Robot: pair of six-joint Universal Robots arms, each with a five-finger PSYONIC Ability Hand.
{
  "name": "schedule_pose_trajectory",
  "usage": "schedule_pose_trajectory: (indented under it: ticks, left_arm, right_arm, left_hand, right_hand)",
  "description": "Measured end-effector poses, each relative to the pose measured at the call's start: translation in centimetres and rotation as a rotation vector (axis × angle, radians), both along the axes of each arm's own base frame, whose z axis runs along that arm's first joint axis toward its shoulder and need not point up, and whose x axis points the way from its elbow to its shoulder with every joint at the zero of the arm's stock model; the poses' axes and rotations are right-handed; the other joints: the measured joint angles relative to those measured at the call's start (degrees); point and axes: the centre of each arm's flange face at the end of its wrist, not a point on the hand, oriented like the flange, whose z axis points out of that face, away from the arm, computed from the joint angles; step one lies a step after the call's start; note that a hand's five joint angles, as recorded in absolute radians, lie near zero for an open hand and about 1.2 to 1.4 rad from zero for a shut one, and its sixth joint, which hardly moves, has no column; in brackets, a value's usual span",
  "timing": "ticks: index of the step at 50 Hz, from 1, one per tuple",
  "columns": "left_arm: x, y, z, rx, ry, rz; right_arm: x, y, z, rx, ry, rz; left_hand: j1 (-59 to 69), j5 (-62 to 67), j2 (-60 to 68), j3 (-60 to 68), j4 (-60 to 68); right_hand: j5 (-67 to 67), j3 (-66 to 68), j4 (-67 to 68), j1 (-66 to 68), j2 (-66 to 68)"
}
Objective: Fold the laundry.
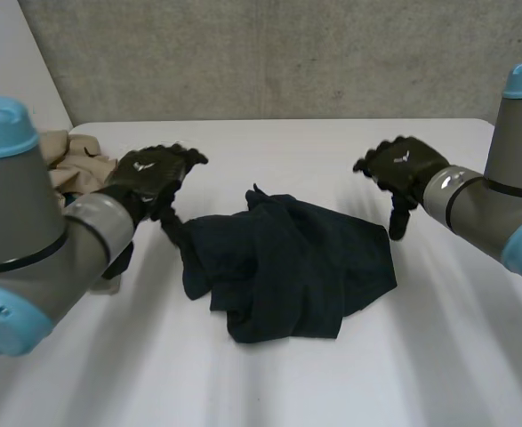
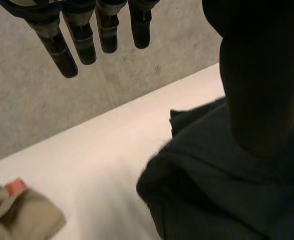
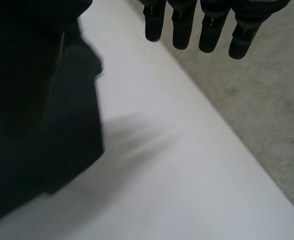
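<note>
While a dark cloth (image 1: 287, 267) lies crumpled on the bench (image 1: 287, 147), the left hand (image 1: 149, 176) and right hand (image 1: 401, 169) flank it, both wide open.

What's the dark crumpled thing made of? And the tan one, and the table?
The dark garment looks like soft matte fabric, maybe cotton: it slumps in loose folds, no shine. The tan cloth looks like soft fabric too, bunched in wrinkles. The table looks hard and smooth, perhaps laminate, white and flat.
</note>
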Motion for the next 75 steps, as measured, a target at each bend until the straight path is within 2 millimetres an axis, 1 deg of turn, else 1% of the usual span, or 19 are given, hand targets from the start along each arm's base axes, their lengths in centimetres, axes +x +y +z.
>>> schedule_pose_trajectory:
  ticks: [10,23,27,29,30,31,33,36,39,44,47,51,58,60,63,64,65,68,75]
  left_arm:
    - [1.3,1.4,-4.4,0.19,0.025,0.006]
    - [-0.9,-2.2,-8.7,0.251,0.089,0.031]
    - [-2.7,-3.3,-9.9,0.237,0.082,-0.007]
    - [-3.5,-4.0,-10.0,0.211,0.073,-0.025]
    - [-3.7,-4.3,-9.9,0.199,0.071,-0.029]
    - [-4.1,-5.1,-9.6,0.166,0.066,-0.036]
    - [-4.6,-6.3,-8.6,0.107,0.062,-0.035]
    - [-4.7,-8.9,-4.8,-0.044,0.084,0.005]
    - [-4.3,-10.8,0.8,-0.219,0.158,0.067]
    - [-3.5,-11.0,8.4,-0.43,0.311,0.1]
    - [-3.4,-10.1,10.4,-0.479,0.36,0.078]
    - [-3.5,-8.9,9.3,-0.436,0.346,0.042]
    - [-3.7,-5.2,0.1,-0.146,0.191,-0.05]
    - [-3.8,-3.5,-2.5,-0.053,0.146,-0.093]
    - [-3.8,-1.2,-5.3,0.046,0.095,-0.149]
    - [-3.7,-0.8,-5.6,0.06,0.087,-0.158]
    - [-3.6,0.0,-6.3,0.083,0.07,-0.175]
    - [-3.2,0.9,-6.7,0.098,0.042,-0.19]
    - [-1.3,1.0,-4.4,0.028,0.029,-0.135]
  right_arm:
    - [0.5,0.2,-2.2,-0.019,0.119,0.217]
    - [2.8,-0.9,-7.5,-0.105,0.139,0.405]
    - [3.4,-2.0,-8.3,-0.152,0.148,0.387]
    - [3.7,-2.6,-8.0,-0.187,0.131,0.368]
    - [3.7,-2.8,-7.9,-0.195,0.126,0.363]
    - [4.0,-3.4,-7.3,-0.23,0.104,0.347]
    - [4.3,-4.2,-6.3,-0.281,0.069,0.327]
    - [4.7,-5.9,-3.1,-0.405,-0.018,0.272]
    - [4.7,-7.4,1.4,-0.544,-0.136,0.191]
    - [3.9,-7.8,7.9,-0.686,-0.329,0.091]
    - [3.2,-6.9,9.5,-0.678,-0.388,0.068]
    - [2.6,-5.3,8.4,-0.581,-0.356,0.071]
    - [0.6,0.4,0.3,-0.184,-0.077,0.12]
    - [-0.5,3.2,-2.7,-0.022,0.046,0.145]
    - [-1.9,6.1,-5.0,0.138,0.157,0.174]
    - [-2.1,6.6,-5.2,0.162,0.171,0.178]
    - [-2.5,7.5,-5.6,0.204,0.193,0.185]
    - [-3.0,8.8,-5.5,0.254,0.207,0.189]
    - [-3.5,10.1,-2.7,0.246,0.145,0.166]
  left_hand:
    - [0.0,0.0,0.0,0.0,0.0]
    - [0.0,0.0,0.0,0.0,0.0]
    - [10.9,8.3,10.2,8.8,9.2]
    - [25.6,24.2,25.8,25.3,26.0]
    - [25.6,24.2,25.8,25.3,26.0]
    - [47.2,43.1,48.4,46.1,47.2]
    - [51.3,48.6,55.1,53.2,54.8]
    - [51.3,48.8,56.1,54.5,57.1]
    - [51.3,48.8,56.1,54.6,57.2]
    - [51.3,48.8,56.4,55.0,57.4]
    - [51.3,50.6,56.5,55.2,57.5]
    - [51.3,50.7,56.5,55.2,57.5]
    - [51.3,50.7,56.6,55.2,57.5]
    - [50.9,50.3,53.2,52.7,53.5]
    - [48.1,47.9,46.9,46.6,47.1]
    - [48.1,47.9,46.9,46.6,47.1]
    - [33.1,34.5,34.9,34.7,35.0]
    - [25.8,25.8,28.1,27.0,27.2]
    - [11.5,10.1,12.1,11.6,11.6]
  right_hand:
    - [2.1,2.5,2.2,0.3,2.3]
    - [4.1,5.1,4.2,2.6,4.7]
    - [40.3,42.3,42.0,36.0,43.2]
    - [51.0,53.5,53.4,46.4,54.0]
    - [52.0,54.4,54.4,47.6,54.8]
    - [53.1,55.3,55.5,48.8,55.4]
    - [53.8,55.9,56.3,49.0,55.4]
    - [54.5,56.0,56.3,49.0,55.4]
    - [55.1,56.0,56.3,51.4,55.4]
    - [55.4,56.0,56.5,51.4,55.4]
    - [55.8,56.0,56.5,51.4,55.4]
    - [55.9,56.0,56.5,51.4,55.4]
    - [55.9,56.2,56.5,51.4,55.4]
    - [55.9,56.2,56.5,51.4,55.4]
    - [55.9,56.2,56.5,51.4,55.4]
    - [55.9,56.2,56.5,51.4,55.4]
    - [55.9,56.1,56.4,51.3,55.4]
    - [50.0,50.1,50.0,50.1,49.9]
    - [10.9,12.5,12.3,11.3,11.9]
